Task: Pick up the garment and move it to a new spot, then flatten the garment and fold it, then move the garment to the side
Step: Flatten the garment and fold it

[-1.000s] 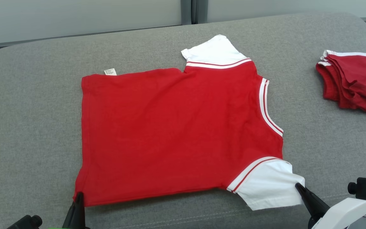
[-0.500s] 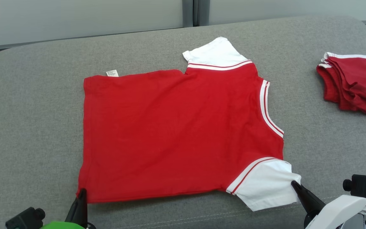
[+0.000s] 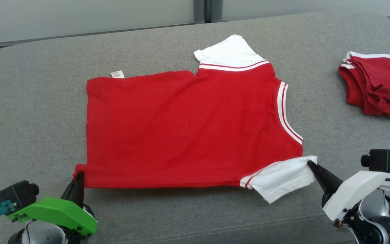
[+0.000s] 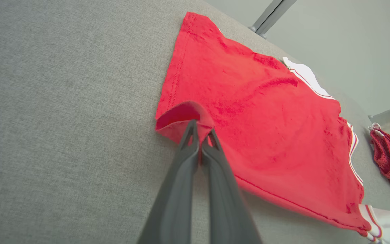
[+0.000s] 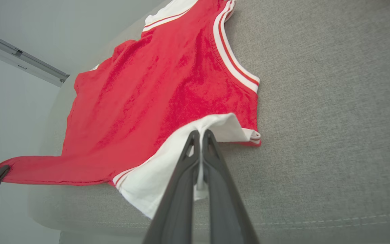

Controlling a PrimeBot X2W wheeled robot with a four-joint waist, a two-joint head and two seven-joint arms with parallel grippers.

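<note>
1. Head view: the red T-shirt (image 3: 188,125) is spread flat at the centre of the grey upholstered surface (image 3: 29,101). Its hem corner (image 3: 88,173) at 7 o'clock is gripped by the clenched left tool (image 3: 79,177). The white sleeve (image 3: 279,176) at 4 o'clock is gripped by the clenched right tool (image 3: 311,166). A stack of folded red garments (image 3: 377,84) lies loose at 2 o'clock, well apart.
2. Left wrist view: the hem corner is seen lifted and curled over at the fingertips.
3. Right wrist view: the sleeve edge is raised off the surface. Moving and flattening are judged done, and the fold barely begun. Setting the T-shirt aside is left.
</note>
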